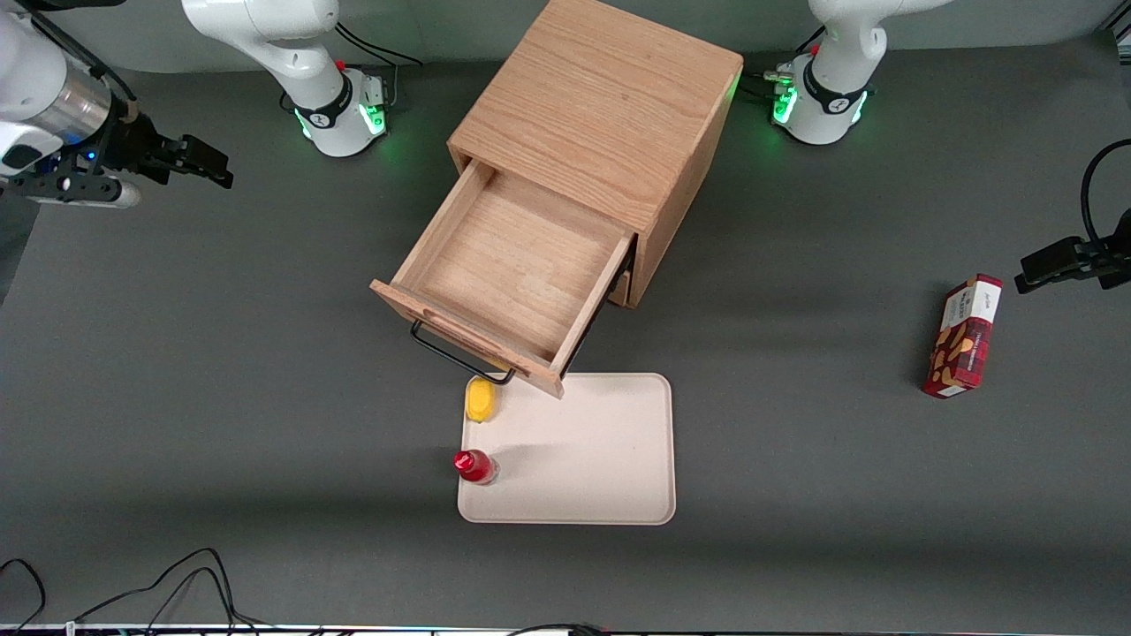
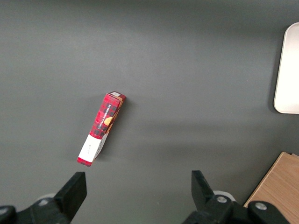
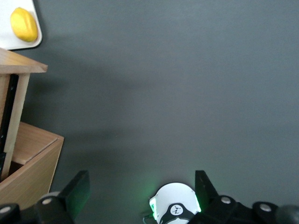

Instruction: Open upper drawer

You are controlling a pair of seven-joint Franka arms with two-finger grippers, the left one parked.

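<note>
The oak cabinet (image 1: 601,132) stands in the middle of the table. Its upper drawer (image 1: 512,265) is pulled far out toward the front camera and its light-wood inside is bare. The long black wire bar handle (image 1: 455,353) runs along the drawer's front. The bottom drawer is hidden under it. My gripper (image 1: 208,163) hangs high above the bare mat, far toward the working arm's end of the table, well apart from the cabinet. It is open and holds nothing; in the right wrist view (image 3: 140,191) the fingers stand wide apart, with the drawer's side (image 3: 18,121) in sight.
A cream tray (image 1: 601,459) lies just in front of the open drawer, with a yellow lemon (image 1: 480,399) and a red-capped bottle (image 1: 475,466) at its edge. A red plaid box (image 1: 963,336) lies toward the parked arm's end. Cables (image 1: 177,583) lie at the table's front edge.
</note>
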